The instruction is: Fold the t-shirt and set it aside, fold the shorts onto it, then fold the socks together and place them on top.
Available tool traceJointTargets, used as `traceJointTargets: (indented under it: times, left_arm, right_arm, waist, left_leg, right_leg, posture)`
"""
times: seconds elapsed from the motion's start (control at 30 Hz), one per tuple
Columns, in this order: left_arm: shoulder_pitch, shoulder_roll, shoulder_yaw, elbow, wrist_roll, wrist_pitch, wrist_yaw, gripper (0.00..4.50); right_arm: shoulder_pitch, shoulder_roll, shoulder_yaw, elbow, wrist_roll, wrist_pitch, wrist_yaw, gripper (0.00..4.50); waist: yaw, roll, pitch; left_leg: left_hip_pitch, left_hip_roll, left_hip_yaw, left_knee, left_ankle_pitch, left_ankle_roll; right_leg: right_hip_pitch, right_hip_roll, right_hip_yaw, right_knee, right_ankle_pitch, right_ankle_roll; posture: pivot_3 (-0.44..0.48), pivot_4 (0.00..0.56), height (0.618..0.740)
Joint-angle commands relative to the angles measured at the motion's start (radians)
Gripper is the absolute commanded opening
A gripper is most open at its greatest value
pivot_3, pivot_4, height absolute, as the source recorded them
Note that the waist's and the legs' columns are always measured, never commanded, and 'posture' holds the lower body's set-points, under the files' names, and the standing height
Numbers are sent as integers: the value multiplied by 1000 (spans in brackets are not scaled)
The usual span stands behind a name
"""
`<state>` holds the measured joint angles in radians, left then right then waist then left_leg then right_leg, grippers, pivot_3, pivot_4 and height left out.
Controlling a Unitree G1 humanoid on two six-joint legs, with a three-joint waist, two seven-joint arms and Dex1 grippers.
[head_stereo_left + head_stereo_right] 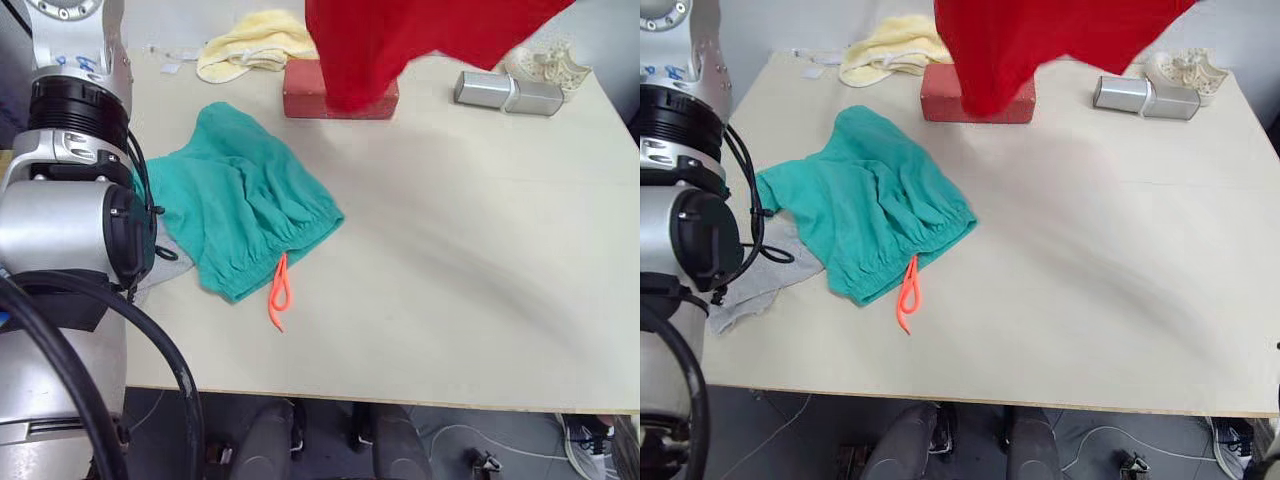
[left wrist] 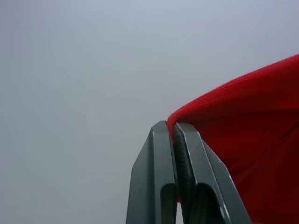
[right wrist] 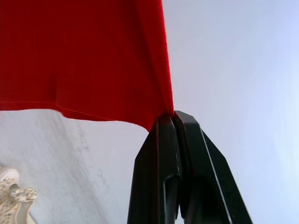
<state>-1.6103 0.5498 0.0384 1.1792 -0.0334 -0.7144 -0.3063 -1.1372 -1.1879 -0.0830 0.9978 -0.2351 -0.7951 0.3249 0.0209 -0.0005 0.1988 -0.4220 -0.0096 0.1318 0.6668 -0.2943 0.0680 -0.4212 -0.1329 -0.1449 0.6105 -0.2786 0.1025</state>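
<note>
The t-shirt (image 1: 400, 40) is held aloft at the top centre of the frame, its lower end hanging in front of the red brick-shaped block (image 1: 305, 92). A fold of its hem is pinched by the closed left claw (image 2: 175, 133), and another edge is clamped by the closed right claw (image 3: 170, 119).

The hanging end could be dragged across the block or the silver case (image 1: 508, 93), so either might be shifted. A thin pinch could also be lost, and one side would drop.

The shirt's long axis cannot be told. The shorts (image 1: 245, 200) lie left of centre on the worktop (image 1: 480, 270), waistband toward the lower right, over a grey sock (image 1: 750, 290).
</note>
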Motion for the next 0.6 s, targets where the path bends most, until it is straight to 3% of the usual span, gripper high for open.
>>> traceJointTargets:
  times: [0.03,0.2,0.4,0.5,0.6]
  left_arm:
    - [149,9,34,-63,-49,-58,-147,7]
    - [450,-27,0,-309,-104,-23,-361,7]
    - [945,32,-95,-875,-151,163,-537,7]
    - [1096,81,-115,-1073,-205,304,-602,7]
    - [1160,120,-133,-1165,-259,409,-676,7]
  right_arm:
    - [159,-84,-67,80,56,-3,14,0]
    - [426,-107,-79,89,97,-53,72,0]
    - [778,-95,-125,115,181,-141,171,0]
    - [906,-72,-145,97,265,-161,287,0]
    - [999,-46,-158,65,320,-170,364,0]
  waist:
    - [3,0,0]
    - [-5,0,0]
    - [-25,0,0]
    - [-29,1,0]
    - [-32,1,0]
  left_leg:
    - [1,-1,0,1,2,3]
    - [6,-3,-4,0,9,13]
    - [10,-3,0,-5,8,12]
    - [14,-1,4,-6,7,10]
    - [21,3,4,-2,6,8]
  right_leg:
    - [3,-1,0,-2,3,2]
    - [12,-1,8,-19,23,7]
    - [12,-2,13,-21,24,8]
    - [13,-1,15,-19,23,6]
    - [20,-1,21,-20,24,4]
  posture:
    - [0,150,740]
    - [0,150,740]
    - [0,150,740]
    - [0,150,740]
    - [0,150,740]
